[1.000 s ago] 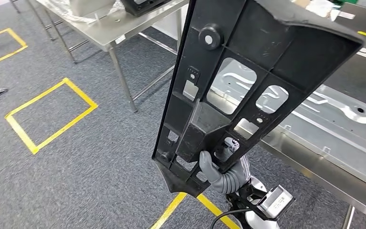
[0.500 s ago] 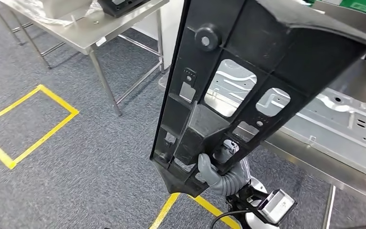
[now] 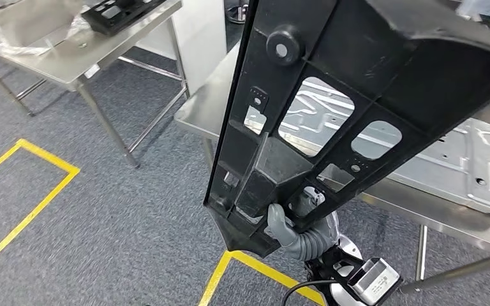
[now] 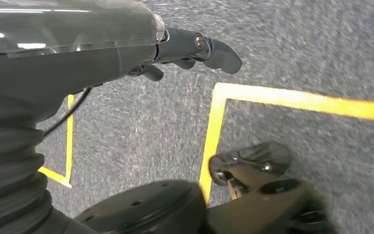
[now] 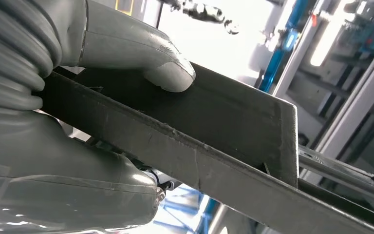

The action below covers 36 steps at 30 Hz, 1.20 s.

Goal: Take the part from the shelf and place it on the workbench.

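Across the last second the whole head view swings: the yellow floor box slides off to the left and the steel table [image 3: 212, 115] fills more of the frame under the part [image 3: 332, 108], so the robot is turning toward the table, not the things moving. The grip looks the same throughout. I judge the carry nearly over, with lowering and release still to come. The right hand [image 3: 291, 224] holds the part's narrow lower end, thumb on one face and fingers [image 3: 304, 199] on the other; in the right wrist view the thumb presses flat on a rib. The left hand [image 4: 185, 48] hangs over the carpet, its fingers loosely bent and holding nothing. The part is a long, matte black moulded plastic panel, ribbed, with rounded cut-outs and a round boss near the top, widening upward and held tilted above the table's near corner. A pressed metal sheet [image 3: 466, 166] with embossed ridges lies on the brushed steel top.
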Each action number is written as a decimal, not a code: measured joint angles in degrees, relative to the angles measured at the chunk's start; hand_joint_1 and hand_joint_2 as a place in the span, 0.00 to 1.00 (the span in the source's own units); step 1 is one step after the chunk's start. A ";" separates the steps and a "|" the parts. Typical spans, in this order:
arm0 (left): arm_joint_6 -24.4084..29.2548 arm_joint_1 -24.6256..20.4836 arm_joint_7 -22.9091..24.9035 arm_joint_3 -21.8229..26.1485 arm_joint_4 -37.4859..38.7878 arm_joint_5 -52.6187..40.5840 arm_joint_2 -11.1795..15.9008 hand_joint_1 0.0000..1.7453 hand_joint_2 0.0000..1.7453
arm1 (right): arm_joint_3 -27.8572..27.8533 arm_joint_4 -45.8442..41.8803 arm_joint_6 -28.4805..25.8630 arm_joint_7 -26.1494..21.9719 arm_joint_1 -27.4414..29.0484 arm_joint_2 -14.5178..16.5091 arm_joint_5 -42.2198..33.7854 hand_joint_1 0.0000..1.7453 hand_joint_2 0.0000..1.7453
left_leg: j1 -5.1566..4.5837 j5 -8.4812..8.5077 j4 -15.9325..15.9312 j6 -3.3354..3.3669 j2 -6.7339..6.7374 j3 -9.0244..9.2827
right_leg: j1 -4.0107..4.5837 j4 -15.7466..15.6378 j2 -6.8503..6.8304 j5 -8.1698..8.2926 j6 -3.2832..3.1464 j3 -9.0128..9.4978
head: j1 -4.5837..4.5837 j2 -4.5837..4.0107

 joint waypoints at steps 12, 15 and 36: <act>-0.01 0.06 -0.19 0.06 0.01 0.17 0.06 0.00 1.00 | 0.34 -1.98 -2.15 -0.59 0.33 -1.33 2.49 1.00 1.00 | 0.54 6.42 -9.26 1.42 -2.79 3.10 | -0.40 1.58 5.08 -0.63 2.54 -0.97 | 0.10 0.01; -0.01 0.03 -0.07 0.06 -0.01 0.12 0.07 0.00 1.00 | 0.37 -2.58 -2.17 -0.22 -0.13 -1.48 2.80 1.00 1.00 | 0.50 6.71 -9.86 2.32 -1.17 3.33 | -0.28 9.41 1.27 -5.11 3.07 -4.71 | 0.31 0.00; 0.03 -0.13 -0.26 0.08 -0.01 0.03 0.05 0.00 1.00 | 0.30 -4.10 -5.61 2.50 -0.63 -1.87 7.50 1.00 1.00 | 0.34 3.70 -1.44 -0.18 -1.41 0.30 | 0.01 0.06 3.54 0.28 0.28 0.27 | -0.15 0.00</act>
